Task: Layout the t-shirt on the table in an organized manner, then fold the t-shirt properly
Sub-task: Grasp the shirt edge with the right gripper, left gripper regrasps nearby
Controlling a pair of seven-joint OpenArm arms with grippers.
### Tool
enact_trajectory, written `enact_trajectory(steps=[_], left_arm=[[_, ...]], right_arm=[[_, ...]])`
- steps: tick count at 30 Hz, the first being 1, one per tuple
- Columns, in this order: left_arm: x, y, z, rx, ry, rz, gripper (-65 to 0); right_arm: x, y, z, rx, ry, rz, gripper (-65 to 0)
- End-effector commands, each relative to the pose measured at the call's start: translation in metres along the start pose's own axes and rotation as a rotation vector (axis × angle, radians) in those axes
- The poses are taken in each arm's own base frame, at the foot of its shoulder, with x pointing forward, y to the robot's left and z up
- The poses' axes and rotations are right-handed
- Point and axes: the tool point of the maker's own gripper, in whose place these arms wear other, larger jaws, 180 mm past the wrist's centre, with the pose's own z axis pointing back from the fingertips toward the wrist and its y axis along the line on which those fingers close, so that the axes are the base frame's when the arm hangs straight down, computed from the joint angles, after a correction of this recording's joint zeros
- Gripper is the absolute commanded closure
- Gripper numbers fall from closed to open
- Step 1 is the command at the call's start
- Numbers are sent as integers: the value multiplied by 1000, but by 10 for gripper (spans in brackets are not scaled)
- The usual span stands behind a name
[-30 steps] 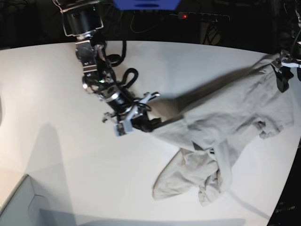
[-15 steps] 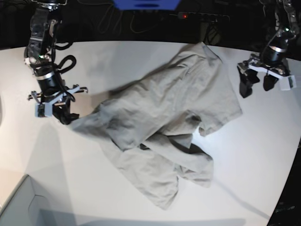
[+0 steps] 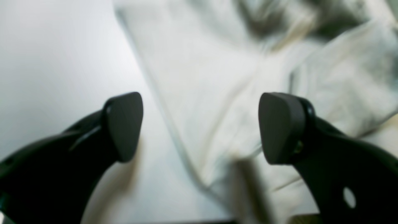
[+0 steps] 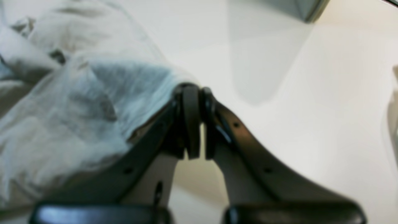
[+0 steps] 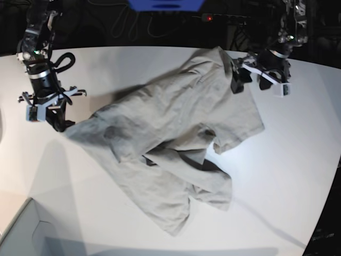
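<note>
The grey-beige t-shirt lies crumpled and partly doubled over on the white table. My right gripper is at the shirt's left end, shut on a corner of the cloth; in the right wrist view the gripper pinches the t-shirt between closed fingers. My left gripper hangs open at the shirt's upper right edge. In the left wrist view the gripper stands wide, nothing between its fingers, with the t-shirt blurred below and bare table to the left.
A pale box corner sits at the front left of the table, also seen as a box corner in the right wrist view. A power strip lies behind the table's curved far edge.
The right gripper has drawn the shirt corner further left and slightly back. The left gripper has swung left, from beside the shirt to over its upper right edge, still open.
</note>
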Motion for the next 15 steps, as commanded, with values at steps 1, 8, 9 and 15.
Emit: enact_trajectory(steps=[1, 8, 9, 15], left_arm=[[7, -4, -4, -17, -30, 2, -564], [-13, -10, -15, -13, 6, 57, -565], [-16, -15, -17, -22, 14, 61, -565], [-24, -42, -31, -99, 54, 34, -534]], right_arm=[[17, -1, -1, 8, -59, 11, 0], [13, -1, 1, 7, -49, 12, 0], [13, -1, 1, 7, -49, 12, 0], [13, 0, 2, 9, -48, 12, 0]])
